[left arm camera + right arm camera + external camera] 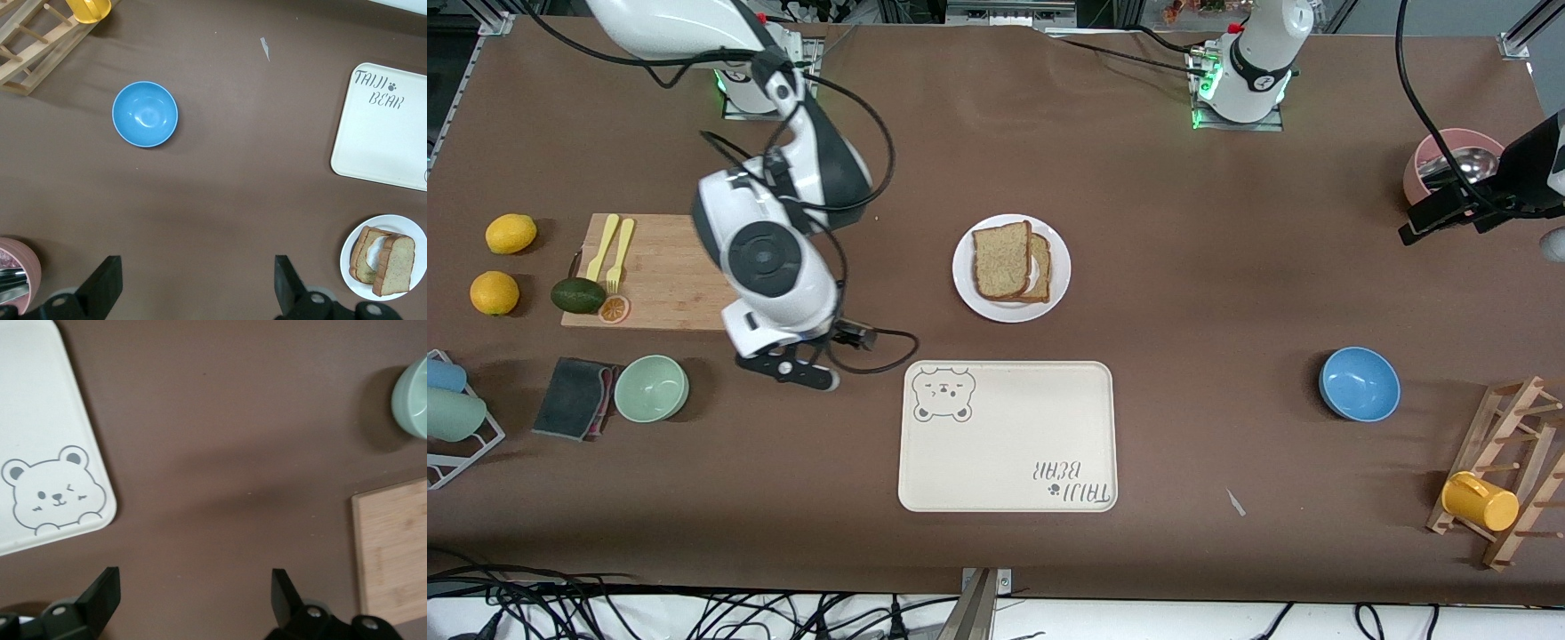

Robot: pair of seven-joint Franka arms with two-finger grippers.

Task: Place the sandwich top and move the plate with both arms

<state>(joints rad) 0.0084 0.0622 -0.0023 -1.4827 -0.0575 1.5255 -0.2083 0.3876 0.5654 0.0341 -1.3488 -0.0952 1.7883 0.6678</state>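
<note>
- Lower slice of speckled brown bread (1042,271) on the round white plate (971,293): mostly covered by the bare top slice (1001,260); only one edge and a pale strip showing.
- Pink bowl (1430,153) at the left arm's end of the bench: partly masked by the black left gripper (1449,209) and its cable.
- Right gripper (790,368): largely hidden under its own white wrist.
- Blue cup and pale green cup in the wire rack (452,413): cut by the picture's edge.
- Cream rectangular tray with bear drawing (40,440): cropped in the right wrist view.
</note>
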